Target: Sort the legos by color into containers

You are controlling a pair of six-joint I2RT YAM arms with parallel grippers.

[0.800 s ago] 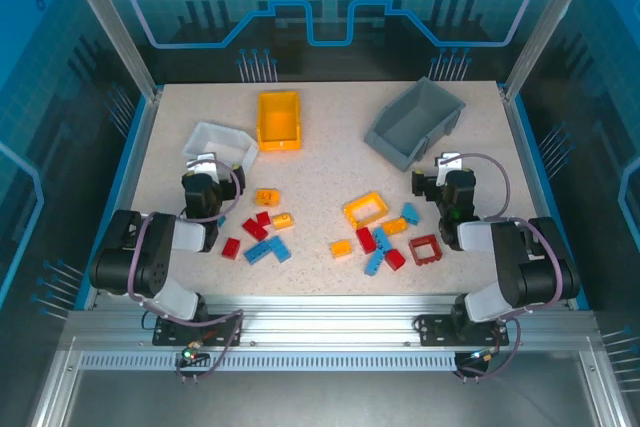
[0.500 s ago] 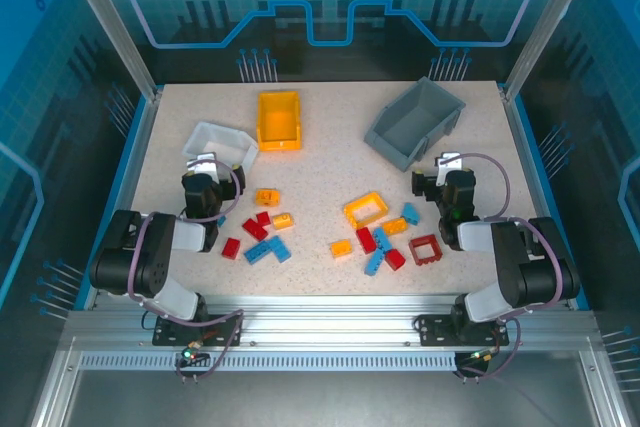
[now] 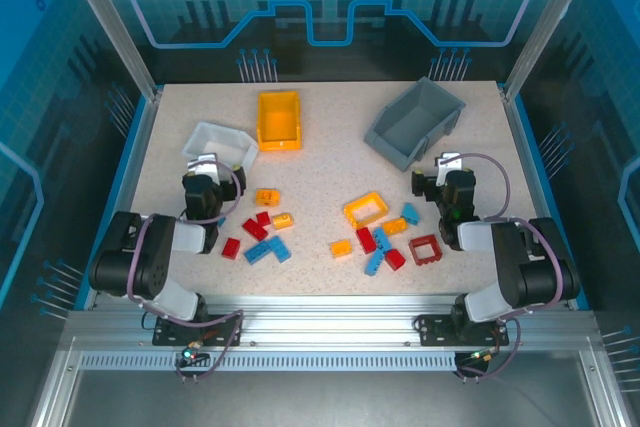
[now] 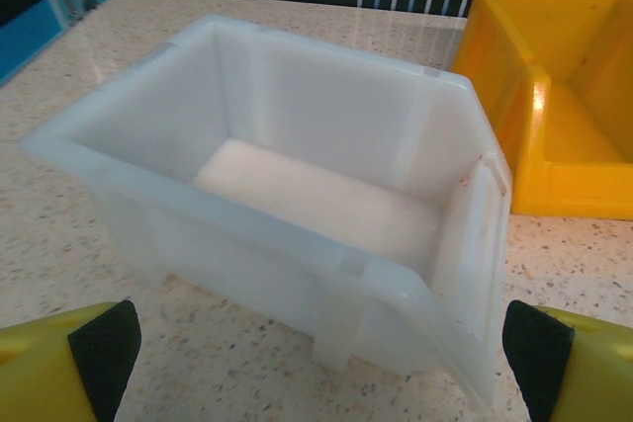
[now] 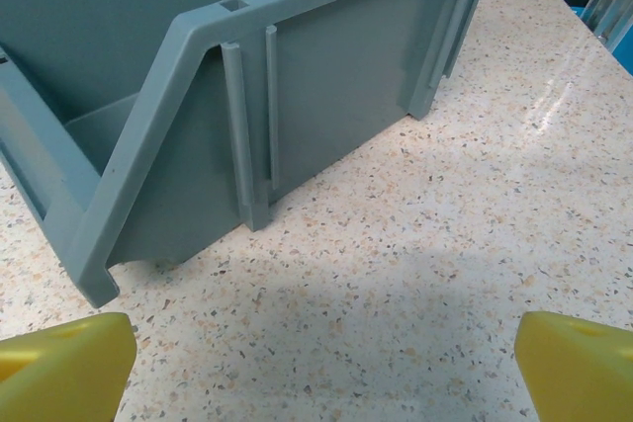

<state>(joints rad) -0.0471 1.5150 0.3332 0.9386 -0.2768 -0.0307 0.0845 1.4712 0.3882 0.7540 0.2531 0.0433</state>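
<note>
Shows left gripper (image 4: 321,353) spread wide, empty, facing white bin (image 4: 326,106); right gripper (image 5: 321,363) likewise wide, facing grey bin (image 5: 336,76). Finds legos (image 3: 366,239) loose on table (image 3: 320,162) in two clusters between grippers, yellow bin (image 3: 279,119) behind.

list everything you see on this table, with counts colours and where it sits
white plastic bin: one, white, far left, empty
yellow-orange plastic bin: one, yellow-orange, far centre-left
dark grey plastic bin: one, grey, far right
red lego bricks: about seven, red, two near clusters
blue lego bricks: about five, blue, same clusters
orange-yellow lego bricks: about five, orange-yellow, same clusters
speckled table: one, beige
left tool: one, yellow tips, open, facing white bin
right tool: one, yellow tips, open, facing grey bin
</note>
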